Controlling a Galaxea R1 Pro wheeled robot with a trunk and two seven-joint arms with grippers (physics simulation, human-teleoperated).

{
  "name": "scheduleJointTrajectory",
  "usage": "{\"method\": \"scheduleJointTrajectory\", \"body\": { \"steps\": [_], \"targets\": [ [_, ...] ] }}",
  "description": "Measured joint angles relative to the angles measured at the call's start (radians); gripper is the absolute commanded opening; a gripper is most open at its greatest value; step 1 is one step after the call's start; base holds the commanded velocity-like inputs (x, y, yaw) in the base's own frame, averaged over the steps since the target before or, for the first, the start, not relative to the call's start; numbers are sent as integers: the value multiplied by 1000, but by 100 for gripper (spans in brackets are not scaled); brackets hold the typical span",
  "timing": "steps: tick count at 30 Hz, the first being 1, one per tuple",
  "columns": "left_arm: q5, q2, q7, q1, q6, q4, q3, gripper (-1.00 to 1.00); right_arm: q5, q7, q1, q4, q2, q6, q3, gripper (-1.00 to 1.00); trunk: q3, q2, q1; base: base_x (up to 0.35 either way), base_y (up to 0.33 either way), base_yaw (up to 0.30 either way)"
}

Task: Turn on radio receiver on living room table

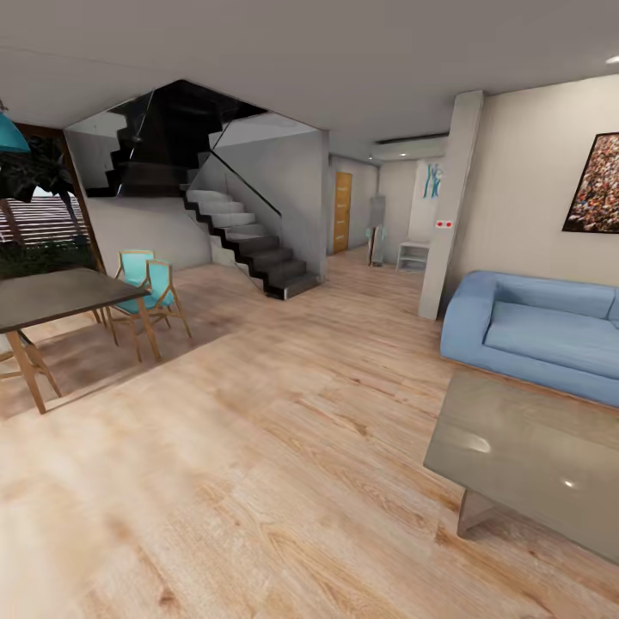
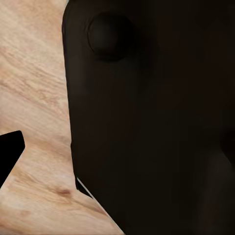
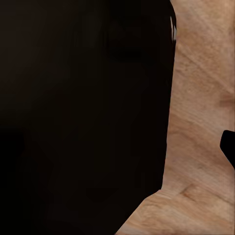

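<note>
The low coffee table (image 1: 533,456) with a glossy grey top stands at the lower right of the head view, in front of the light-blue sofa (image 1: 542,331). The part of its top that I see is bare, and the radio receiver is out of view. In the left wrist view a dark fingertip (image 2: 10,154) juts in over the wood floor beside a large black part of the robot (image 2: 156,127). The right wrist view shows much the same, with a dark fingertip (image 3: 229,147) at the frame's edge. Neither view shows whether the jaws are open or shut.
A taller dark table (image 1: 52,297) with wooden legs and turquoise chairs (image 1: 146,288) stands at the left. A dark staircase (image 1: 249,241) rises at the back, and a white pillar (image 1: 449,206) stands near the sofa's end. Light wood plank floor (image 1: 258,447) stretches between them.
</note>
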Motion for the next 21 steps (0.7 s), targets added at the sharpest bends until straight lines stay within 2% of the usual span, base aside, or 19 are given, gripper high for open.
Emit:
{"method": "scheduleJointTrajectory", "body": {
  "steps": [10,14,16,21],
  "targets": [
    [0,-50,-2,51,-6,-1,0,100,2,0,-51,-2,50,-3,1,100,0,0,0,0,0,0],
    [1,-73,-2,53,-6,-2,0,100,1,-1,-67,-2,73,-3,4,100,0,0,0,0,0,0],
    [1,-81,-2,53,-6,-2,0,100,1,-1,-67,-2,76,-3,4,100,0,0,0,0,0,0],
    [2,-81,-2,54,-6,-2,0,100,0,-1,-69,-2,77,-3,4,100,0,0,0,0,0,0]
  ]
}}
